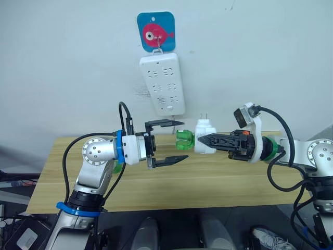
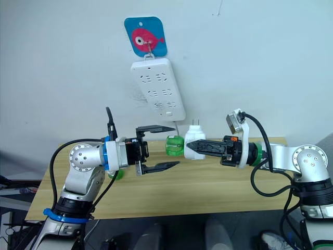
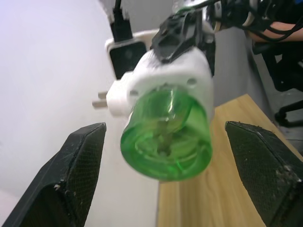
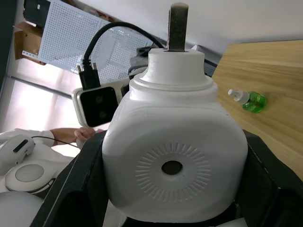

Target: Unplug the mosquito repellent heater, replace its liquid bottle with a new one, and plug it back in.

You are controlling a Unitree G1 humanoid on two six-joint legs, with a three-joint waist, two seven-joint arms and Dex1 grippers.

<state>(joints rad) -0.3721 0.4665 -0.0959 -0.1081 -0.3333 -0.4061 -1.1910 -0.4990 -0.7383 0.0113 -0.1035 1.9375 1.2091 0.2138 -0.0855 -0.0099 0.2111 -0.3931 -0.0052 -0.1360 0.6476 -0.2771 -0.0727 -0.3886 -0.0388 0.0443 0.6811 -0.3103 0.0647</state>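
On the table (image 4: 265, 61), beyond the heater (image 4: 173, 161), stands a spare green bottle (image 4: 251, 100).

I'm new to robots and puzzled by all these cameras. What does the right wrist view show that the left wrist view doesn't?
Right wrist view alone: the heater's round vent hole and a spare green bottle standing on the wooden table.

Left wrist view alone: the green bottle screwed into the heater, seen end-on between the open left gripper.

Both: the white mosquito repellent heater, prongs out, clamped in the right gripper.
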